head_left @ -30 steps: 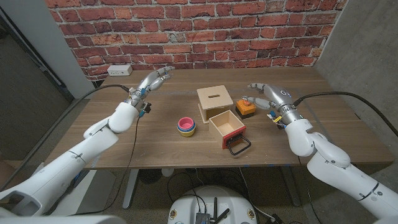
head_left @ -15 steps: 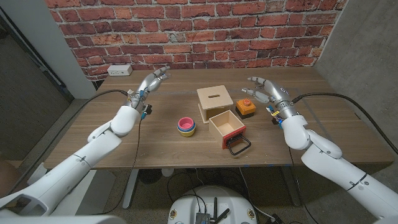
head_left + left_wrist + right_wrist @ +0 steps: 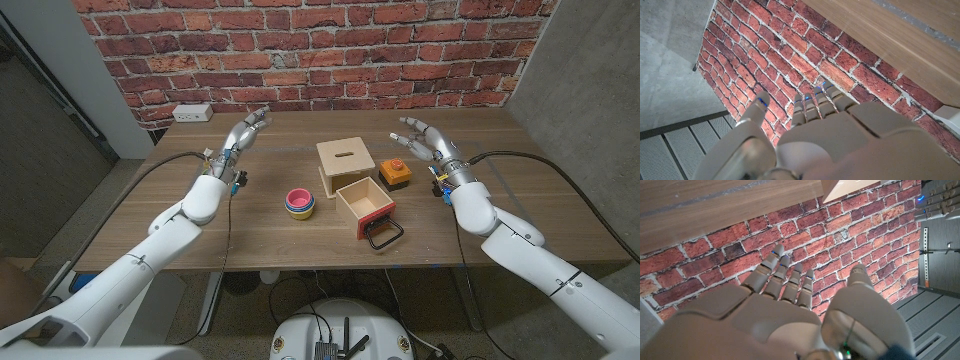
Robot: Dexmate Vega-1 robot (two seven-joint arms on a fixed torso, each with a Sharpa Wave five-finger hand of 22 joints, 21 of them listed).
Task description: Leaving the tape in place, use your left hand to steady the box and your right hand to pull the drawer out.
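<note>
A light wooden box [image 3: 345,160] stands at the middle of the table, and its red-lined drawer [image 3: 365,206] with a black wire handle [image 3: 385,235] sticks out toward the front edge. An orange tape sits just right of the box. My left hand [image 3: 243,132] is raised far to the left of the box, fingers spread, holding nothing. My right hand [image 3: 425,141] hovers behind and right of the tape, fingers apart and empty. In the wrist views the left hand [image 3: 805,130] and the right hand [image 3: 785,300] both point at the brick wall.
A stack of coloured bowls [image 3: 300,203] sits left of the drawer. A white power strip [image 3: 191,113] lies at the table's back left corner. Cables run from both forearms over the table. The brick wall [image 3: 320,50] stands right behind the table.
My right hand has lifted and swung back, away from the tape. My left hand's fingers have drifted slightly to the left. Box, drawer and tape stay put.
</note>
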